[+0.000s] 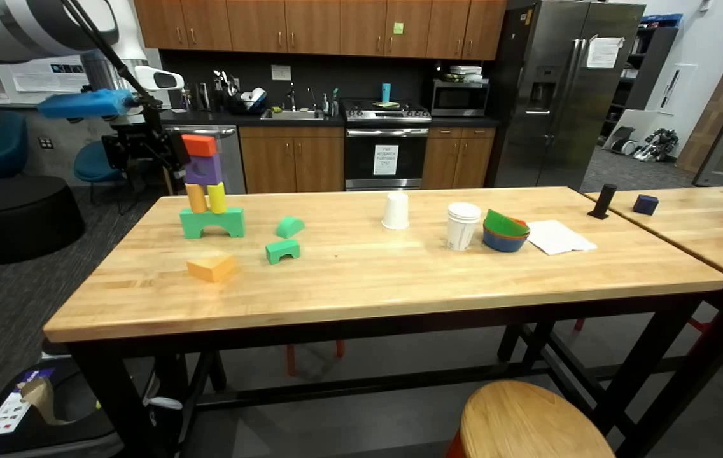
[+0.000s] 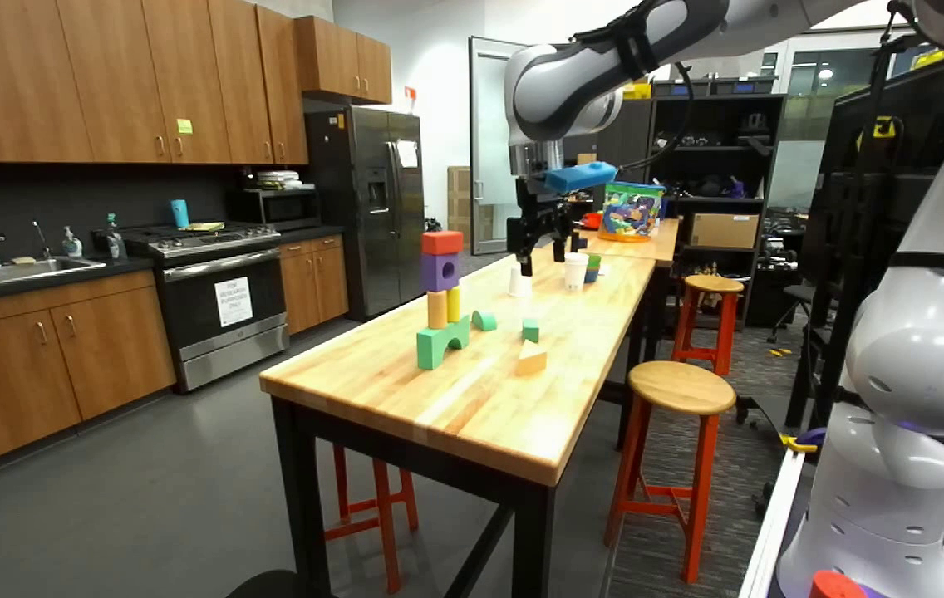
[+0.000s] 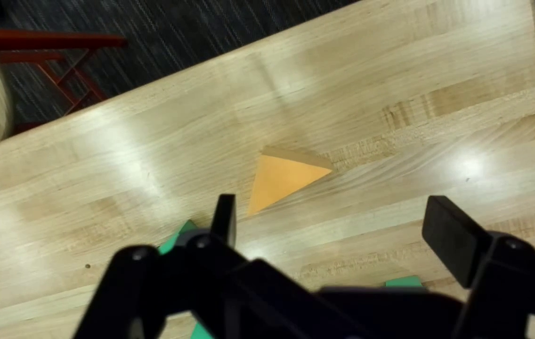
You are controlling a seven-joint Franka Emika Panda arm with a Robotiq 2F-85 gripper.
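Observation:
My gripper (image 3: 331,205) is open above the wooden table, with nothing between its fingers. In the wrist view an orange triangular block (image 3: 286,176) lies on the table just beyond the left fingertip. Green block parts (image 3: 404,281) show at the lower edge, mostly hidden by the gripper. Both exterior views show a tower: a green arch (image 1: 212,222), an orange cylinder (image 1: 196,198) and a yellow cylinder (image 1: 216,198) upright on it, then a purple block (image 2: 440,272) and a red block (image 2: 442,242) on top. A small green arch (image 1: 283,250) and a green half-round (image 1: 289,226) lie nearby.
Farther along the table (image 1: 361,286) stand an upturned white cup (image 1: 396,211), stacked paper cups (image 1: 462,226), nested bowls (image 1: 505,236) and a white sheet (image 1: 559,237). A wooden stool (image 2: 681,387) stands by the long edge. The tower rises close to gripper height.

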